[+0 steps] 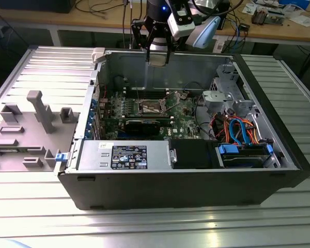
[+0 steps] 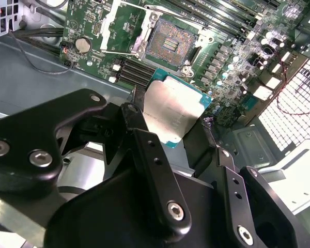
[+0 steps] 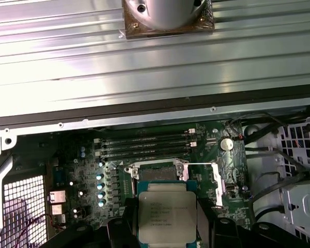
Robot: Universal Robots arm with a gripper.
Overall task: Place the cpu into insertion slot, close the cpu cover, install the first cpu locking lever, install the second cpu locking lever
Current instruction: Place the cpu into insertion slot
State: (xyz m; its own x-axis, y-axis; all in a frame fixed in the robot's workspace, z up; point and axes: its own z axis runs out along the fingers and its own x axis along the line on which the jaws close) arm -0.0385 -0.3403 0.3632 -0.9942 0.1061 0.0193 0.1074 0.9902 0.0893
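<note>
The gripper [image 2: 169, 124] pinches the cpu [image 2: 174, 103] by two opposite edges, its metal top showing. The cpu hangs clear above the insertion slot [image 2: 170, 46]. That slot lies uncovered on the green motherboard [image 2: 212, 51], inside the open computer case [image 1: 170, 181] on the tabletop [image 1: 144, 227].

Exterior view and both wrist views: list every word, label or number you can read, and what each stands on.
No text can be quoted.
cpu, held in the gripper: lines of print on its metal top, too small to read.
black label on the power supply: print too small to read.
motherboard: markings too small to read.
</note>
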